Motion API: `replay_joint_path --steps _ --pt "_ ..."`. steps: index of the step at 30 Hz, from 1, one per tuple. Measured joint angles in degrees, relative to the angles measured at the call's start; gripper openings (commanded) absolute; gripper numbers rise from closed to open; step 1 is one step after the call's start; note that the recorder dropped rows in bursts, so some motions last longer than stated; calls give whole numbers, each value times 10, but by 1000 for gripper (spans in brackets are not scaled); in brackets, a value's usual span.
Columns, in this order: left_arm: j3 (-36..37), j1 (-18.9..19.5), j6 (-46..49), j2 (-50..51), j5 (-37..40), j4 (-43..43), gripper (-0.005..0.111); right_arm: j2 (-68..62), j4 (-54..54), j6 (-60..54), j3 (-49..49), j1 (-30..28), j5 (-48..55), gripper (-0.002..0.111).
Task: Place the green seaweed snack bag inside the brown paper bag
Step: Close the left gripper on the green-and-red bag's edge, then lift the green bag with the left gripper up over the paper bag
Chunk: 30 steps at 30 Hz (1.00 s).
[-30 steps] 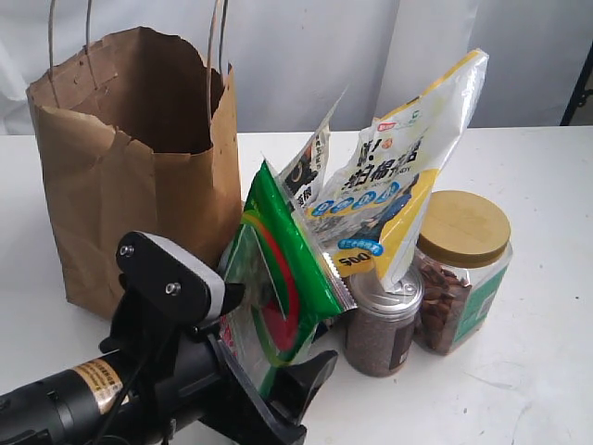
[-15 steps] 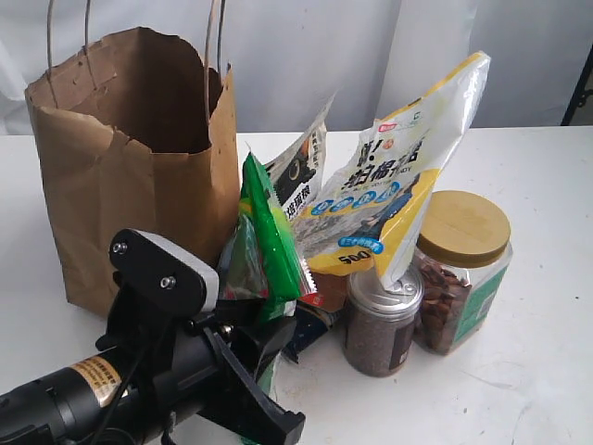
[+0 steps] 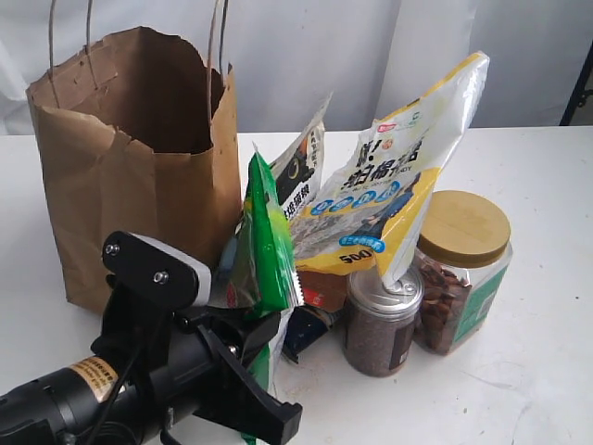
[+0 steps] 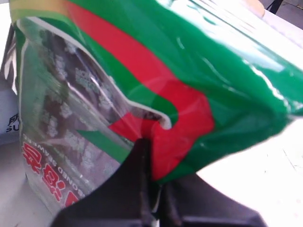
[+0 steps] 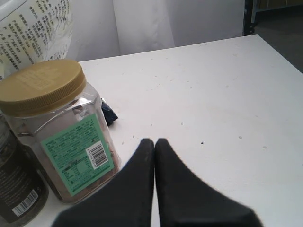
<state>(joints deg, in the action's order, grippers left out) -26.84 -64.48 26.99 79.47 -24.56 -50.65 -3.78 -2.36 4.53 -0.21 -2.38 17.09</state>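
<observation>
The green seaweed snack bag stands edge-on at the front, its top just right of the brown paper bag. My left gripper is shut on the pouch's lower part. In the left wrist view the green seaweed snack bag fills the frame, pinched between the black fingers of the left gripper. The paper bag stands upright at the back left with its mouth open. My right gripper is shut with nothing in it, over bare table beside the jar; it is out of the exterior view.
A yellow-and-white pouch and a black-and-white pouch lean behind the green one. A dark tin can and a clear jar with a tan lid stand at the right. The jar sits close to the right gripper.
The left gripper closed on the green pouch and shifted slightly left. The pouch turned from face-on to edge-on and now stands nearer the paper bag.
</observation>
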Motion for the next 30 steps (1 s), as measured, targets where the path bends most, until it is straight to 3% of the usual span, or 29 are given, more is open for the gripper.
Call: replay_joint_path --steps 8,18,30 --pt "0 -1 44 -21 16 -25 0 0 0 0 0 0 0 0" --pt "0 -2 281 -106 32 -232 0 0 0 0 0 0 0 0" --pt "-2 -2 340 -192 63 -256 0 0 0 0 0 0 0 0"
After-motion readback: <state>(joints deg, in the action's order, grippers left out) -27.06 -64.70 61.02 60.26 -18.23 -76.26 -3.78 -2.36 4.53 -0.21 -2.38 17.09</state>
